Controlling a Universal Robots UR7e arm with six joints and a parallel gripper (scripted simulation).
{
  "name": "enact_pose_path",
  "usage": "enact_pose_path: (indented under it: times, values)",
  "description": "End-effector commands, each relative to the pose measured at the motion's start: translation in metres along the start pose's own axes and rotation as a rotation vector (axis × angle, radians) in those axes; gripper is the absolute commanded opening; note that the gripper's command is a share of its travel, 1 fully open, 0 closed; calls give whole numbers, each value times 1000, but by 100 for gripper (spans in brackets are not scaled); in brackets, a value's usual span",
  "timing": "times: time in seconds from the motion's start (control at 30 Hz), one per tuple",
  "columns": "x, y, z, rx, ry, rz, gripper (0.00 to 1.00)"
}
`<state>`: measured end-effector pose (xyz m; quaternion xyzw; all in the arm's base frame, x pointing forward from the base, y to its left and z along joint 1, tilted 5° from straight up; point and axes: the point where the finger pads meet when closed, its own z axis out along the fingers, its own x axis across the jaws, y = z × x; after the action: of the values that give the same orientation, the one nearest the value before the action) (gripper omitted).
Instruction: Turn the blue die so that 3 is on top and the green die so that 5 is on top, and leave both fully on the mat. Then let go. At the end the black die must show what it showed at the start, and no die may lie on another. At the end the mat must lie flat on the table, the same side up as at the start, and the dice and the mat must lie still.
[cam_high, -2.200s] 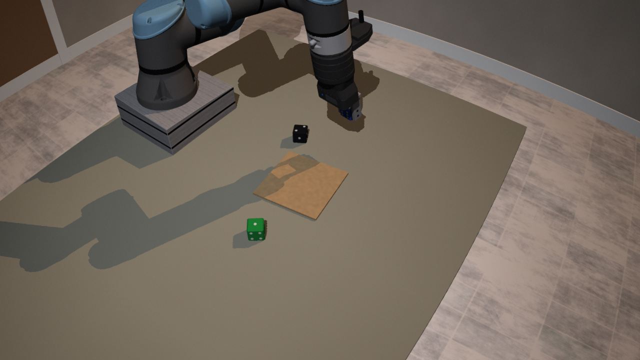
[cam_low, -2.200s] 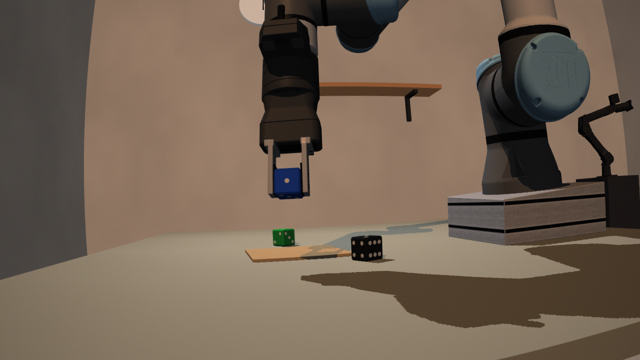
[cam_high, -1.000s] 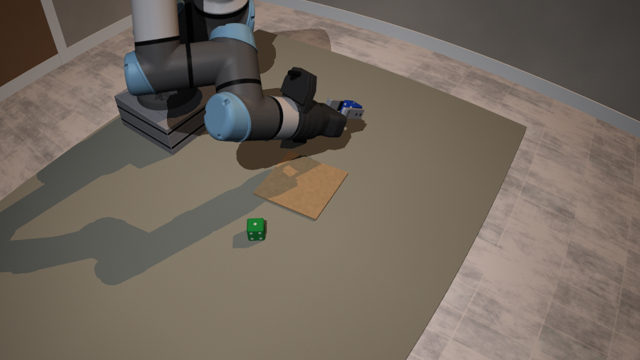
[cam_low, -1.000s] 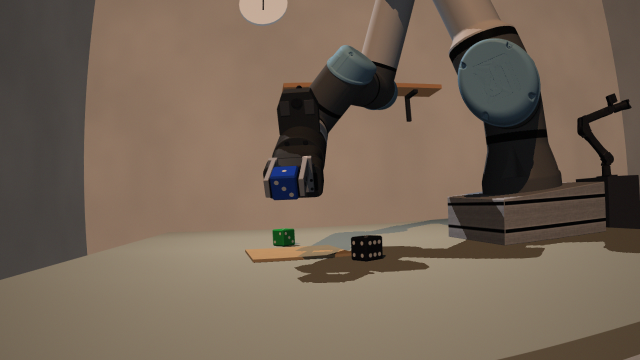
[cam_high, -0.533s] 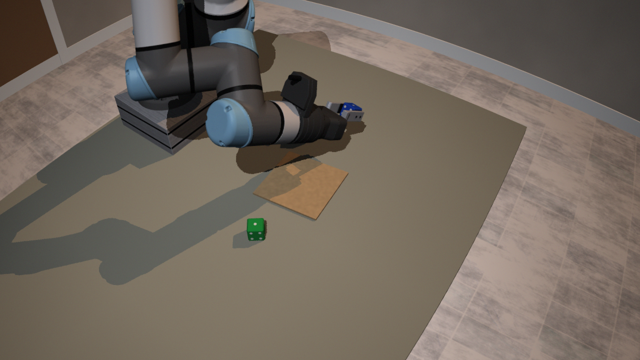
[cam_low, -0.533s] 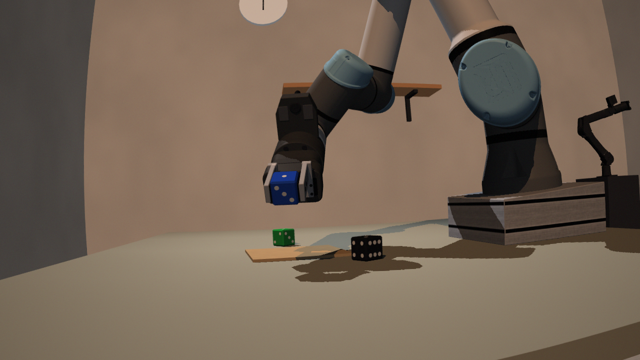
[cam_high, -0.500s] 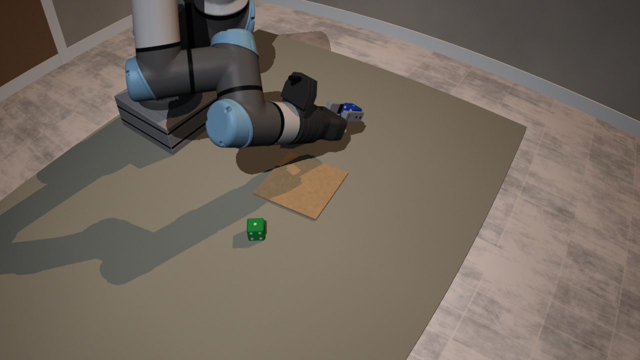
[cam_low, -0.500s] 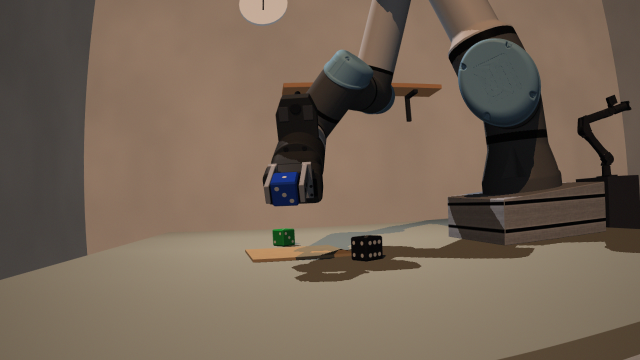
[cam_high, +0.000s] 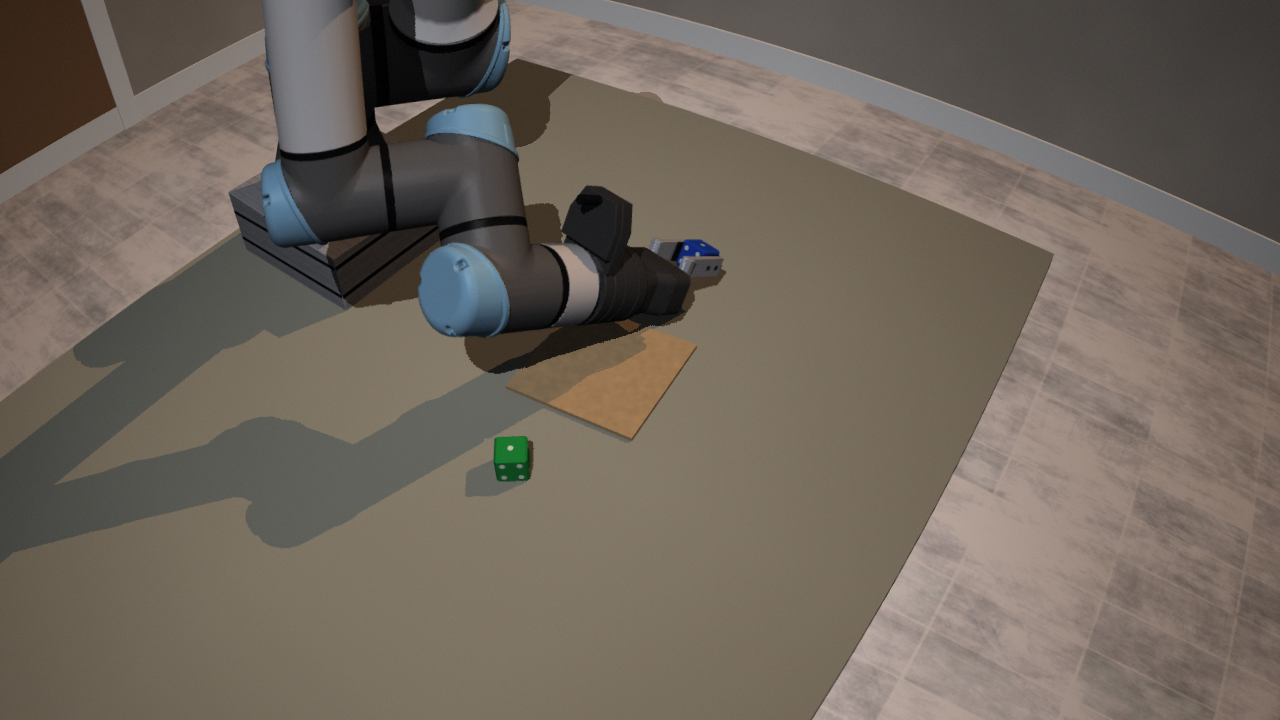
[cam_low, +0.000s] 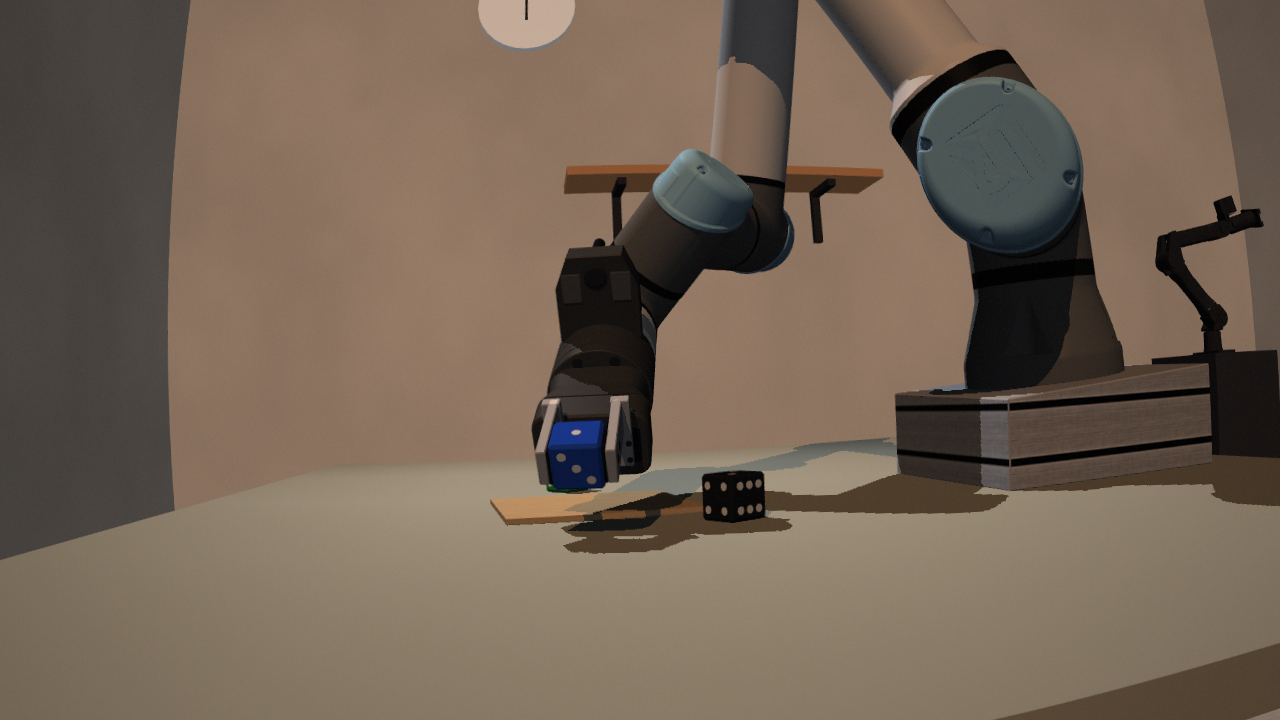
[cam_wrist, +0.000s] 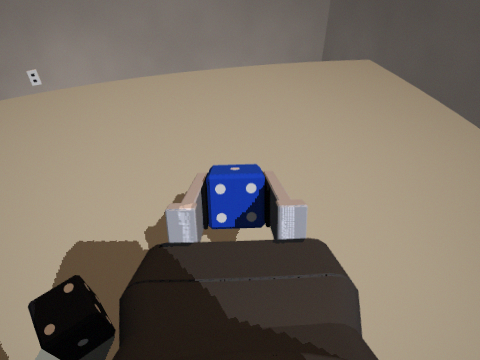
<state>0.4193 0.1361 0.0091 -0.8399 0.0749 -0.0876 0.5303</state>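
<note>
My gripper (cam_high: 691, 254) (cam_low: 577, 454) (cam_wrist: 235, 189) is nearly level and shut on the blue die (cam_high: 697, 248) (cam_low: 572, 461) (cam_wrist: 236, 202), above the table. The die's 1 faces mostly up, its 3 points away from the palm and its 4 faces the palm. The green die (cam_high: 511, 457) stands on the table beyond the mat, 1 on top; it is almost hidden in the exterior view. The black die (cam_low: 733, 496) (cam_wrist: 62, 312) stands near the mat's edge, hidden in the top view; its top is hard to read. The tan mat (cam_high: 646, 385) (cam_low: 523, 511) lies flat, partly hidden by the arm.
The arm's striped base block (cam_high: 284, 253) (cam_low: 1105, 425) stands on the table (cam_high: 769, 501) (cam_low: 501, 617). The arm's forearm and wrist hang low over the mat's back part. The black die is to the lower left of the gripper body in the wrist view.
</note>
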Motion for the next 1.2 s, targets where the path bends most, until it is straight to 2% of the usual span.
enact_pose_path:
  times: [0.0, 0.23, 1.17]
  values:
    - [0, 6, 3, 0, 1, -2, 57]
    - [0, 14, 7, 0, 1, -2, 57]
    - [0, 14, 7, 0, 1, -2, 57]
